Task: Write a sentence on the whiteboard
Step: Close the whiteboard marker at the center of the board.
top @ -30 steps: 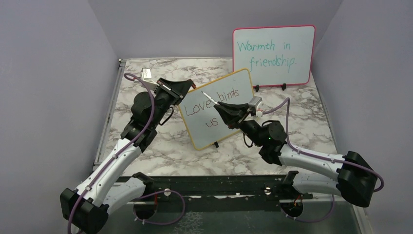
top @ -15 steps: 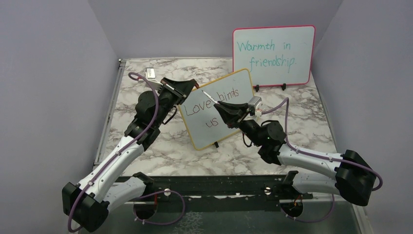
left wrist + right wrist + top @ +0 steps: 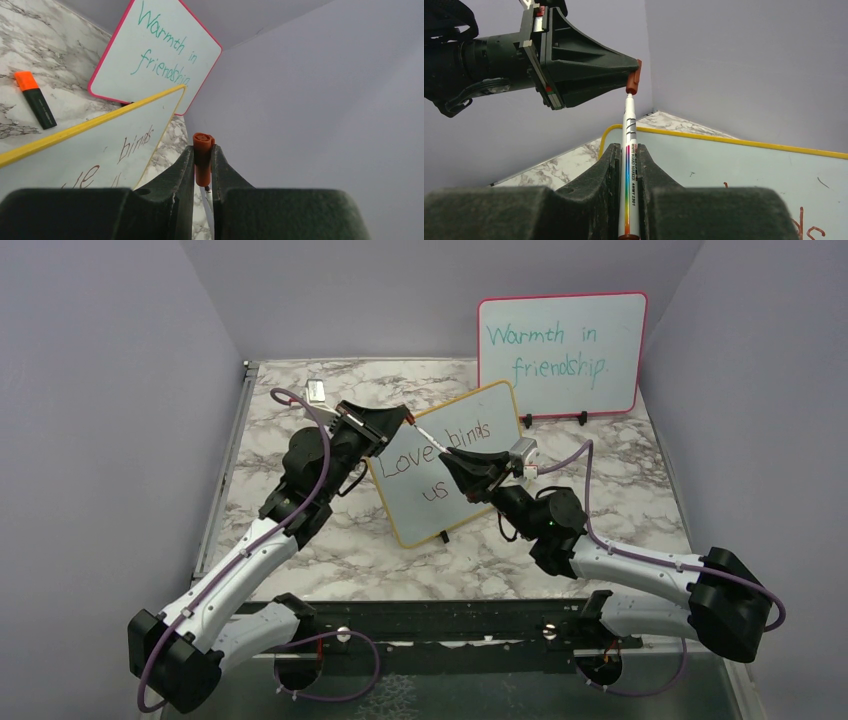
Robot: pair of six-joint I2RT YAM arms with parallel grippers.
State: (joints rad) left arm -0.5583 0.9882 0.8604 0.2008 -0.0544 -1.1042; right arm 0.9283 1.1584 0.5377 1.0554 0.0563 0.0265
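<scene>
Whiteboard (image 3: 480, 505) stands tilted mid-table (image 3: 620, 490), in front of the pink-framed board (image 3: 560, 350). The sentence (image 3: 408, 462) reads "Love binds us" in two lines. Left hand (image 3: 203, 148) pinches an orange-brown cap (image 3: 202, 162) near the whiteboard's upper left corner. Right hand (image 3: 628, 146) pinches a white marker (image 3: 629, 125). The marker's tip is right at the cap's mouth; contact unclear.

Whiteboard (image 3: 410, 512): yellow-framed, stands angled on marble table (image 3: 480, 562)
Sentence (image 3: 405, 462): "Love binds us"
Right gripper (image 3: 451, 458): clamps white marker (image 3: 432, 437) over board
Left gripper (image 3: 402, 418): at marker's tip
</scene>
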